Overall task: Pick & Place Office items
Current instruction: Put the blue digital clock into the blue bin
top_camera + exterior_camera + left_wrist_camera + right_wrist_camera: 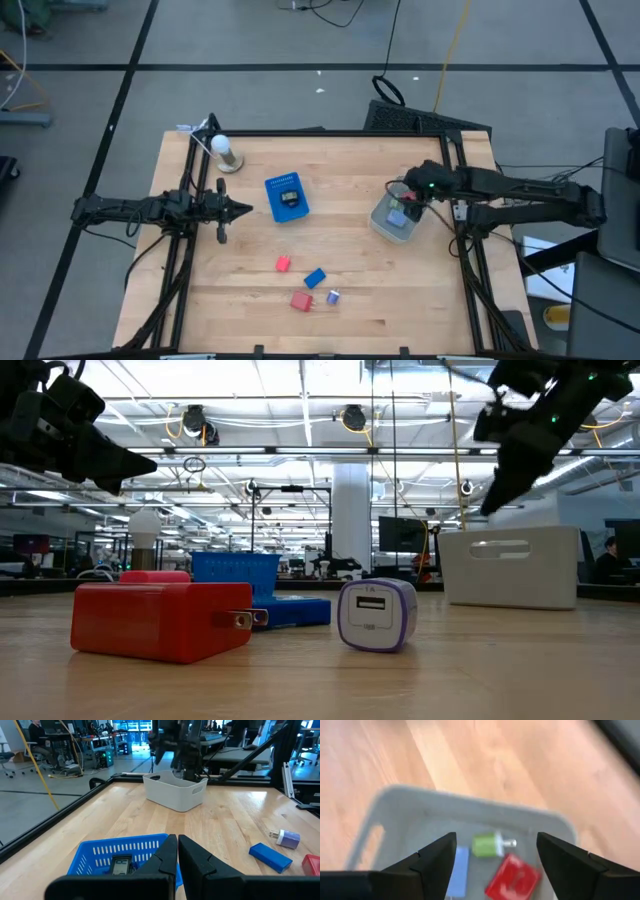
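My right gripper [496, 838] hangs open above the grey bin [395, 222], nothing between its fingers. In the bin lie a green plug [486, 845], a red piece [514, 877] and a light-blue block [458, 870]. On the table's near middle rest a small red block [283, 264], a larger red charger [302, 301], a blue block [316, 278] and a white-and-purple charger [334, 297]. My left gripper [243, 210] waits shut at the table's left, level, pointing at the blue basket [287, 195].
The blue basket holds a dark item [120, 866]. A light bulb on a base [227, 155] stands at the far left. A black frame [330, 132] runs around the table's edges. Bare wood lies between the basket and the bin.
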